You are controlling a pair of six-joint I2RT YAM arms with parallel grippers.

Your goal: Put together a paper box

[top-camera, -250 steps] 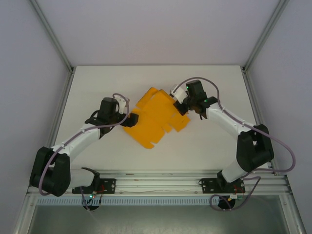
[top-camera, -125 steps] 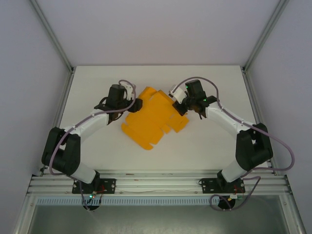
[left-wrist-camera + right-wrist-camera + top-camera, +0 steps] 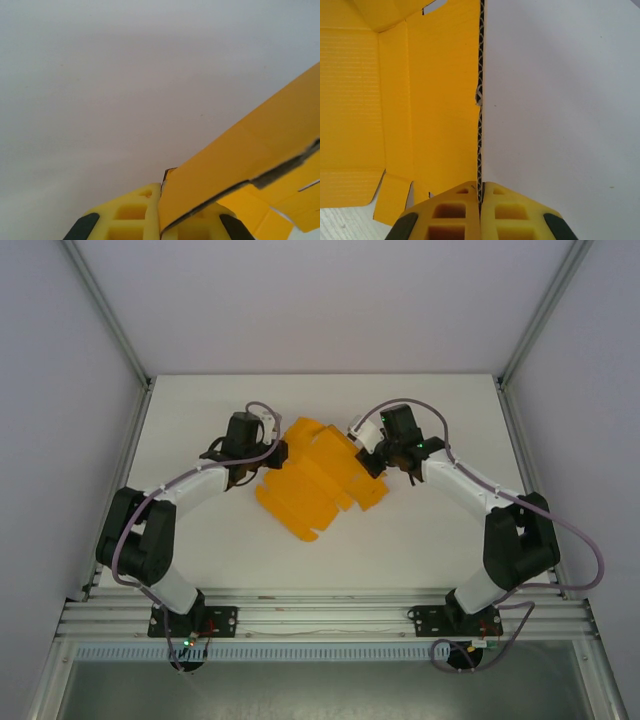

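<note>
The paper box (image 3: 318, 478) is an orange-yellow creased cut-out sheet with several flaps, lying mid-table between both arms. My left gripper (image 3: 276, 454) is at its upper-left edge; in the left wrist view the yellow fingers (image 3: 135, 212) are shut on a raised flap of the paper box (image 3: 245, 160), whose edge runs between the jaws. My right gripper (image 3: 372, 460) is at the sheet's upper-right edge. Its jaws (image 3: 481, 200) are pressed together on the corrugated edge of the paper box (image 3: 435, 100), which stands upright from them.
The white table (image 3: 430, 530) stretches round the sheet. Grey walls and metal frame posts (image 3: 105, 310) close in the left, right and back sides. A rail (image 3: 320, 615) with both arm bases runs along the near edge.
My left arm moved a little way up to the sheet's upper-left edge and shut there on a flap. The sheet shifted slightly. The right arm stayed put.
</note>
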